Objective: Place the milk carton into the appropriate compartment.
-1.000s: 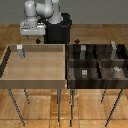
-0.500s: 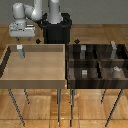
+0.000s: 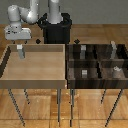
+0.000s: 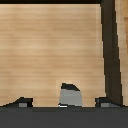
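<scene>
End effector open over small boxy whitish-grey milk carton, above light wood tray far corner, dark wooden dividers alongside

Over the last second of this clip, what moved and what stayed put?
The arm swung toward the exterior view's left, carrying the gripper from near the light tray's back middle to its far-left back corner. The milk carton now sits below the open fingers, just under the hand; it is not clamped. The dark divided bin and its small grey items did not move.
</scene>
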Controlling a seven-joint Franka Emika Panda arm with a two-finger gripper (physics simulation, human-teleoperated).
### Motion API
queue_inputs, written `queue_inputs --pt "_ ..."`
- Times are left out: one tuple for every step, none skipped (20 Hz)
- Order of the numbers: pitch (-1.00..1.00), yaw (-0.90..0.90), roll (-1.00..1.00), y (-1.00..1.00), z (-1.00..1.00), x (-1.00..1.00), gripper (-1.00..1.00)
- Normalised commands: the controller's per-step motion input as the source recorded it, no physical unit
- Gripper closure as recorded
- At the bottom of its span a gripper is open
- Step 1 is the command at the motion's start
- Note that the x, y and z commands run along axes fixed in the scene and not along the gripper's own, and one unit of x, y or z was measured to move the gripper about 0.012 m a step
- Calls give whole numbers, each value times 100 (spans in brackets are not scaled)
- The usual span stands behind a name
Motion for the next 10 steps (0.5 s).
queue_inputs --pt "0 0 0 0 0 -100 -100" --pt "0 0 0 0 0 0 -100" --pt "0 0 0 0 0 0 -100" --pt "0 0 0 0 0 0 -100" --pt "0 0 0 0 -100 0 -100" --pt "0 0 0 0 0 0 -100" --pt "0 0 0 0 -100 0 -100" --pt "0 0 0 0 -100 0 -100" --pt "0 0 0 0 -100 0 -100" --pt "0 0 0 0 -100 0 -100"
